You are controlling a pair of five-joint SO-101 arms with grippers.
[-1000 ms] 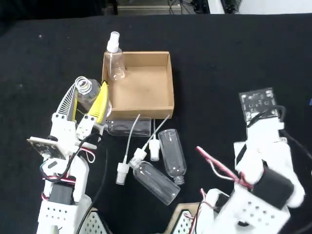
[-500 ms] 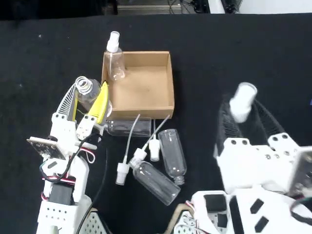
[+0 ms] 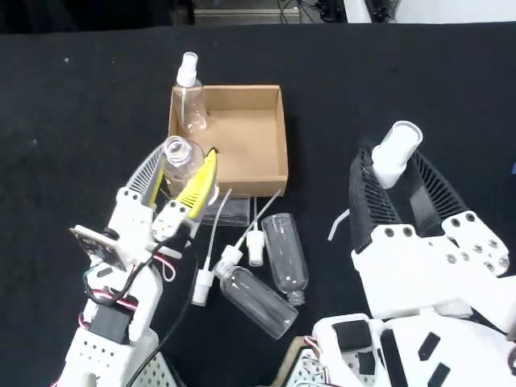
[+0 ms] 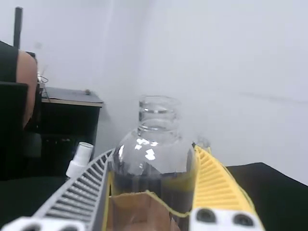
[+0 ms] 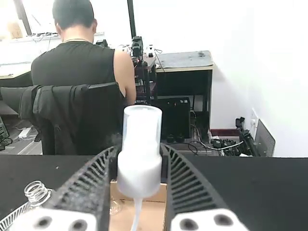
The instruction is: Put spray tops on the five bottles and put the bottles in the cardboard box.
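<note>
My left gripper (image 3: 184,171) is shut on an upright clear bottle (image 3: 182,159) with an open neck, held just off the near left corner of the cardboard box (image 3: 242,143); the bottle (image 4: 154,144) rises between the grey and yellow fingers. My right gripper (image 3: 397,165) is shut on a white spray top (image 3: 394,153), lifted right of the box, its tube (image 3: 338,225) hanging below; the top (image 5: 140,149) stands between black fingers. One capped bottle (image 3: 191,98) leans in the box's far left corner. Three bare bottles (image 3: 285,253) and three loose spray tops (image 3: 203,278) lie in front of the box.
The black table (image 3: 81,105) is open to the left, behind and right of the box. The arm bases (image 3: 113,339) stand at the near edge, close to the lying bottles.
The left gripper carried its bottle to the right, toward the box's near left corner. The right arm swung up from the near edge and now holds the spray top raised, right of the box.
</note>
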